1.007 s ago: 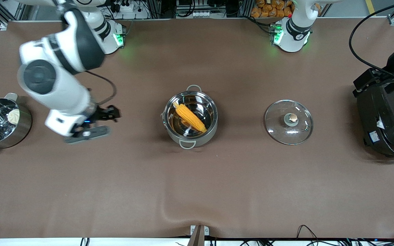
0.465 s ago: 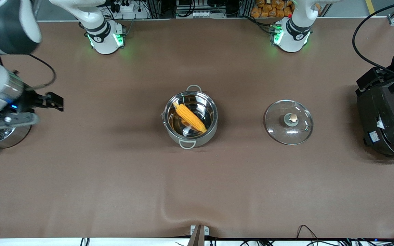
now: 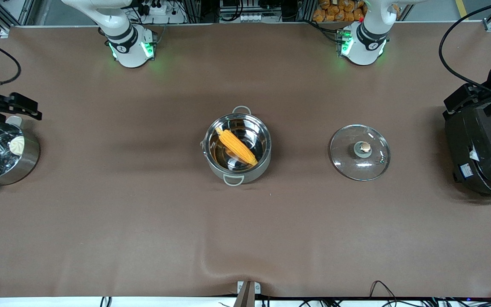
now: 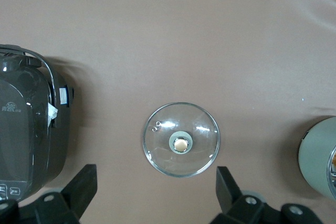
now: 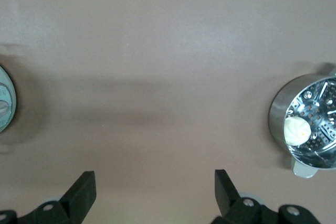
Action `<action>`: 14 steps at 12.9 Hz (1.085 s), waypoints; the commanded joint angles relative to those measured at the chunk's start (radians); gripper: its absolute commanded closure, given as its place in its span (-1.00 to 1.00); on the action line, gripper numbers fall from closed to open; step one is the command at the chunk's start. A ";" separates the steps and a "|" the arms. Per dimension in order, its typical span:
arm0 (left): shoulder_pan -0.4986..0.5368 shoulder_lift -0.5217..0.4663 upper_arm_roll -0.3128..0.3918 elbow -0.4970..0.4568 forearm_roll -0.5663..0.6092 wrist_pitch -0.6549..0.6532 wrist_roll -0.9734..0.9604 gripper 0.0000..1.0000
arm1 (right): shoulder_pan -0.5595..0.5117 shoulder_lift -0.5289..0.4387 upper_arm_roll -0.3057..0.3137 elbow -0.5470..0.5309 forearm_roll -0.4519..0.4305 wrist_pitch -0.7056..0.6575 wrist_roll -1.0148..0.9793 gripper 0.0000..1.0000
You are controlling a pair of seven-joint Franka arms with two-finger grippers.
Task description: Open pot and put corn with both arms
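The pot [image 3: 252, 172] stands open at the table's middle, with the corn [image 3: 238, 147] lying slantwise inside it. Its glass lid [image 3: 359, 152] with the bronze knob lies flat on the table, toward the left arm's end. My right gripper [image 3: 30, 108] is open and empty, up over the table's edge beside the steamer pot; its wrist view shows the gripper [image 5: 155, 187] wide open over bare cloth. My left gripper [image 3: 469, 99] is up over the black cooker; its wrist view shows the gripper [image 4: 155, 179] open and empty, with the lid [image 4: 181, 139] below and the pot's wall [image 4: 317, 156] at the frame's edge.
A steel steamer pot [image 3: 28, 160] with a white bun [image 3: 16, 145] stands at the right arm's end, and shows in the right wrist view [image 5: 278, 116]. A big black cooker [image 3: 484, 157] stands at the left arm's end, and shows in the left wrist view [image 4: 29, 129].
My right arm has swung away from the pot toward its own end of the table and risen, its gripper now over the edge by the steamer. The left arm shifted only slightly.
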 commanded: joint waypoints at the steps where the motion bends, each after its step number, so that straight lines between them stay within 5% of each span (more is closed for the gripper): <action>1: 0.005 0.010 -0.008 0.031 -0.004 -0.025 0.026 -1.00 | -0.030 -0.039 0.011 -0.030 0.031 -0.012 0.099 -1.00; 6: 0.010 0.005 -0.009 0.028 -0.006 -0.025 0.027 -1.00 | -0.059 -0.039 0.097 -0.005 0.034 -0.016 0.132 -1.00; 14: 0.018 0.007 -0.008 0.031 -0.030 -0.043 0.030 -1.00 | -0.073 -0.050 0.107 -0.008 0.033 -0.018 0.120 -1.00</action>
